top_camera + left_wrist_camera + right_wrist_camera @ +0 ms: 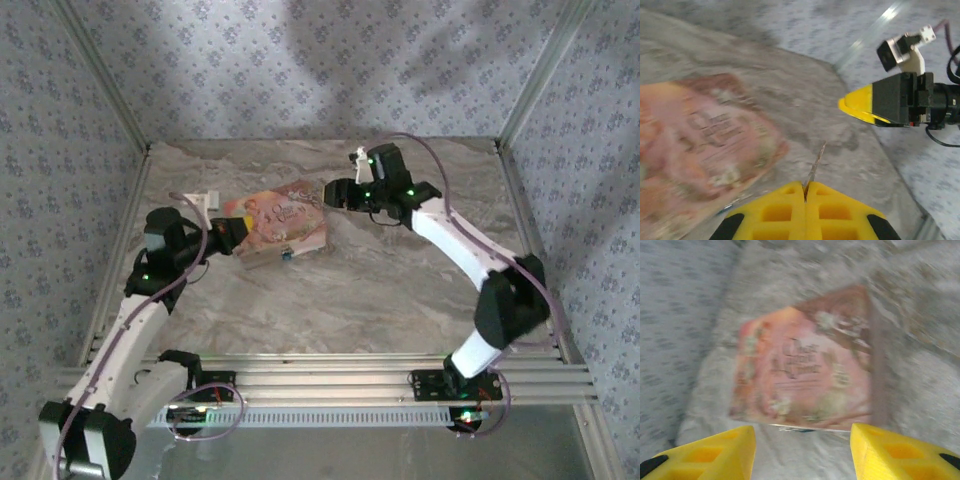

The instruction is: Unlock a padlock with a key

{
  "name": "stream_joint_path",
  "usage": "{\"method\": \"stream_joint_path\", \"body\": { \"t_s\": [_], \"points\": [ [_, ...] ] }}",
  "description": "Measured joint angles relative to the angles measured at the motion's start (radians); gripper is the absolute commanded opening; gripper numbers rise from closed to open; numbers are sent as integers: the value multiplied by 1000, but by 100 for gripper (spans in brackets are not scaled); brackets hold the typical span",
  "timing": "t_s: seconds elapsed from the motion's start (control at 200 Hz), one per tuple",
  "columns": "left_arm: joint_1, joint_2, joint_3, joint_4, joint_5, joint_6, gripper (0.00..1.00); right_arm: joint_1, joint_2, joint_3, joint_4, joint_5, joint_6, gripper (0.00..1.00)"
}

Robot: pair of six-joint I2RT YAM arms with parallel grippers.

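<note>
Left hand (805,186) pinches a thin key (816,162); right hand (802,429) gapes — padlock (287,256) blurred, tiny.

Your left yellow-fingered gripper (805,186) is pinched tight on a thin metal key (816,162). Your right yellow-fingered gripper (802,436) hangs with its jaws spread apart, arm reaching forward.

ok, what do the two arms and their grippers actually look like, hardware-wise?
The left arm and right arm have white link shells, black joint housings, small green lights and mauve cables. The left gripper and right gripper have yellow wedge fingers with square moulded pockets and black patches near the base. A white bracket sits on the right wrist.
</note>
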Motion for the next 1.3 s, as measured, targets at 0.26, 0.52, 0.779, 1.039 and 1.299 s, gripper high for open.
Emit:
{"method": "stream_joint_path", "body": {
  "t_s": [0.26, 0.52, 0.779, 1.039, 1.299],
  "points": [
    [134, 136, -12, -145, -173, 2, 0, -6, 295, 196, -74, 4, -30, 50],
    [144, 335, -10, -177, -295, 25, 0, -14, 352, 218, -74, -57, -41, 47],
    [87, 484, 60, -158, -336, 44, 0, -28, 350, 111, -14, -130, -60, 42],
    [-53, 559, 132, -150, -410, 47, 0, -56, 251, -20, 14, -139, -84, 39],
    [-187, 620, 181, -115, -436, 47, 0, -120, 87, -165, -68, -70, -95, 48]
  ]
}}
